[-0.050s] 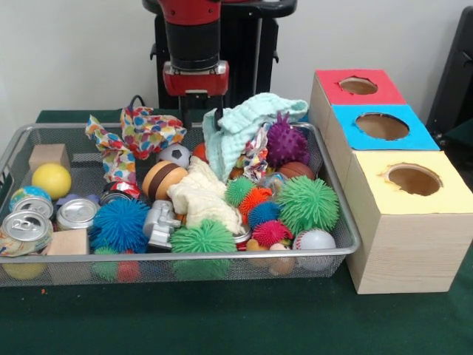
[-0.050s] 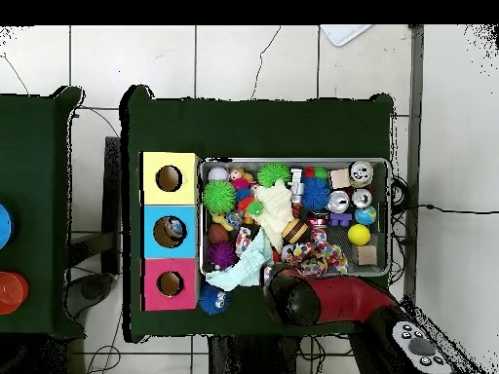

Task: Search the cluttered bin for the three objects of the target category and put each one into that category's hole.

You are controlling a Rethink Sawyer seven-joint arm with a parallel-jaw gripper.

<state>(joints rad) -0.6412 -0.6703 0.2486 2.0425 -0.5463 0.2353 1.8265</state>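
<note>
Front view, green tabletop (image 1: 222,325). A wire mesh bin (image 1: 347,222) sits left of centre, packed with clutter. The red and black arm (image 1: 192,33) comes down at the bin's far edge; the gripper (image 1: 194,111) hangs just inside the far rim, between the patterned cloth and the pale green cloth. Whether it is apart or together cannot be told: the tips are hidden behind the clutter.

Bin contents, left side: a wooden cube (image 1: 49,156) at the far left, a yellow ball (image 1: 51,180) just near of it, three drink cans (image 1: 26,225) and (image 1: 77,213) lying end-on, a blue spiky ball (image 1: 120,224) beside them. Centre: a colourful patterned cloth (image 1: 137,137), a brown and tan ball (image 1: 162,180), a cream cloth (image 1: 201,198), a silver toy (image 1: 160,224), a green spiky ball (image 1: 202,238) at the near rim. Right side: a pale green cloth (image 1: 244,118) draped over the far rim, a purple spiky ball (image 1: 286,143) touching it, a large green spiky ball (image 1: 308,203), a baseball (image 1: 314,241) at the near right corner.

Right of the bin, just beside it, stands a row of three wooden boxes, each with a round hole on top: red-topped box (image 1: 358,86) farthest, blue-topped box (image 1: 382,127) in the middle, yellow-topped box (image 1: 414,180) nearest. In the overhead view, something lies inside the blue hole (image 2: 172,229); a blue spiky ball (image 2: 213,301) rests on the tabletop outside the bin, beside the red-topped box.
</note>
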